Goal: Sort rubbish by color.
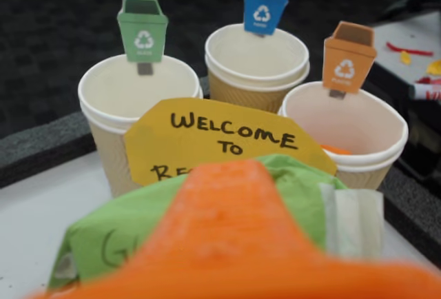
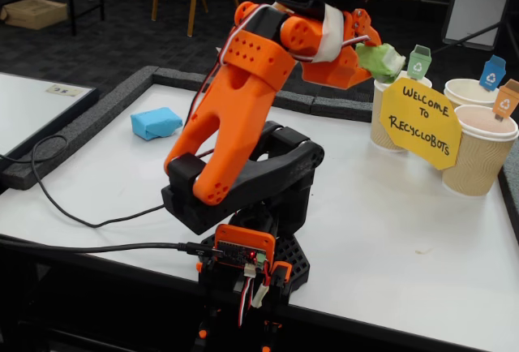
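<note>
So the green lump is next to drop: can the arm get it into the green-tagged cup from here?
Probably yes: the gripper holds the green lump just beside the green-tagged cup, whose mouth is open; the yellow sign and the other two cups stand nearby.

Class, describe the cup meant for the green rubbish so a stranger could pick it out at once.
Find the yellow welcome sign; three beige ribbed cups stand behind it. In the wrist view, take the leftmost cup. Only it carries a green recycling-bin tag; its neighbours' tags are blue and orange.

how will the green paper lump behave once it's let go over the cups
Probably light: the green paper lump hangs in the end effector without sagging. Its crumpled folds look soft, so it may spring open a little. Being flat-sided, it seems unlikely to roll, though it could catch on the green-tagged cup rim.
</note>
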`<control>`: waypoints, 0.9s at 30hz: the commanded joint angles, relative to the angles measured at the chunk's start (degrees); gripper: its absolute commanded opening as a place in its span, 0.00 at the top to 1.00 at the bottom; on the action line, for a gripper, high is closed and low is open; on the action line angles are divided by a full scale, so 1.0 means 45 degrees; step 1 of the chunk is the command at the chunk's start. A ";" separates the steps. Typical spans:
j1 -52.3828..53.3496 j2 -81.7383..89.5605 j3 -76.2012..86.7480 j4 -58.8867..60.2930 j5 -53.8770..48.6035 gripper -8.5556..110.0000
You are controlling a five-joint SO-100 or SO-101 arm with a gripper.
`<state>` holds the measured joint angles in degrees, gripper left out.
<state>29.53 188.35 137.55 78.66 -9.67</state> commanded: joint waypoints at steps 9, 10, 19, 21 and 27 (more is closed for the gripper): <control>-0.0801 -0.0020 0.0000 -0.0723 -0.0195 0.93; -0.0957 -0.0059 0.0000 -0.0781 -0.0195 0.93; -0.1973 -0.3359 -0.2148 -0.1094 -0.0195 0.93; -0.1914 -0.5273 -0.3594 -0.1133 -0.0195 0.93; -0.1680 -0.9199 -0.7461 -0.2109 -0.0215 0.93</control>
<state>22.15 155.65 119.71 73.04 -9.67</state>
